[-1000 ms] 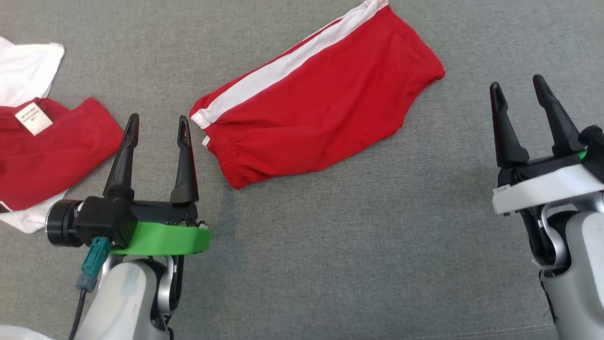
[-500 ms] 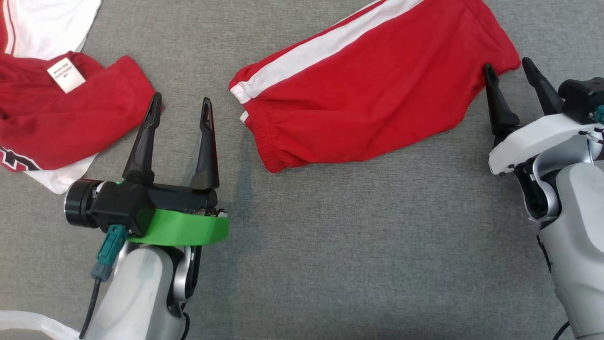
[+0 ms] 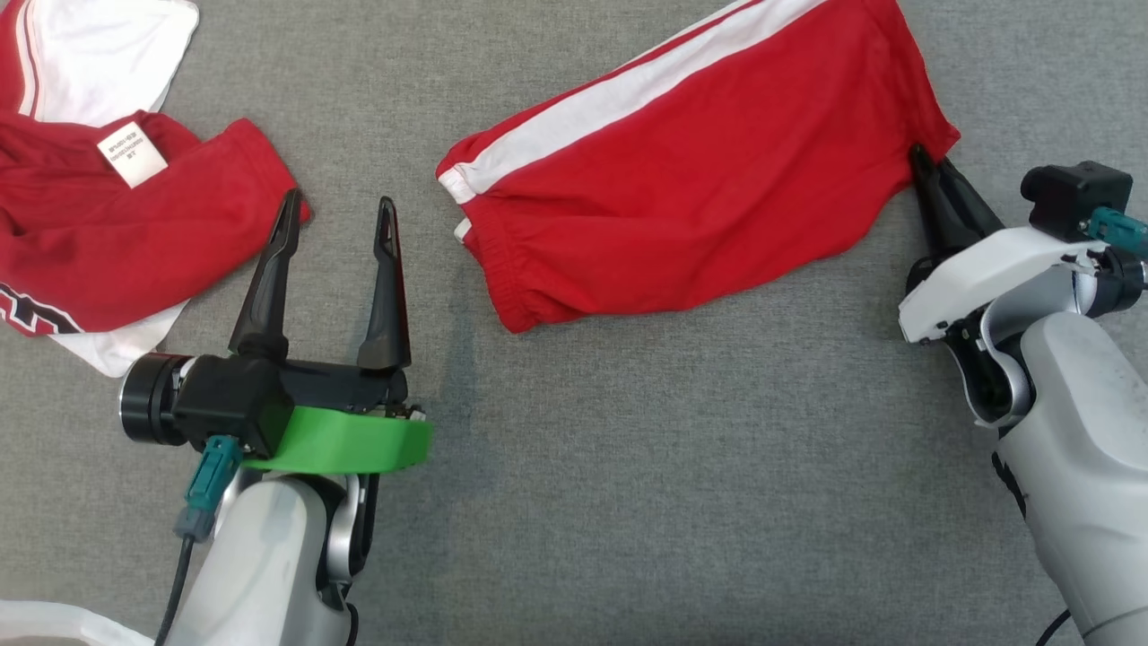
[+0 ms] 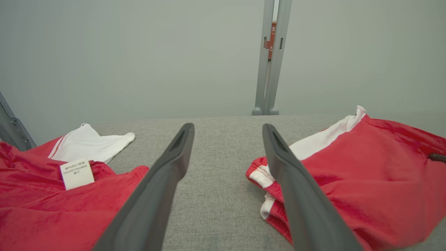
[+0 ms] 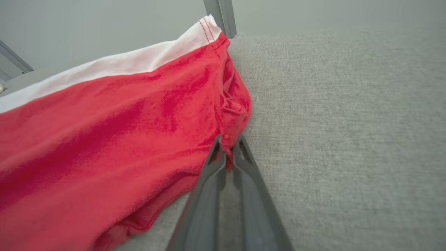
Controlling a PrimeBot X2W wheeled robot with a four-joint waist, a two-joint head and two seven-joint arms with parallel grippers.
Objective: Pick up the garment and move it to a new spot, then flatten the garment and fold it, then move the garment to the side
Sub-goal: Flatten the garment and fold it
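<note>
The right gripper (image 3: 926,166) had its fingers pressed together on a corner of the red shorts (image 3: 682,179), pinching the hem. The left gripper (image 3: 336,215) hung spread and empty between those shorts and a second red-and-white garment (image 3: 117,242) at the left. The shorts lay mostly flat on the grey cloth surface (image 3: 628,467). To my eye they were already laid out flat and folded in half lengthwise, with more folding to come.

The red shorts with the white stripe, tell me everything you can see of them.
The shorts are soft red fabric with a white stripe along the far edge and a gathered waistband at the left end. They lie mostly flat, slightly wrinkled, slanted across the grey surface. The right gripper is shut on their right corner.
</note>
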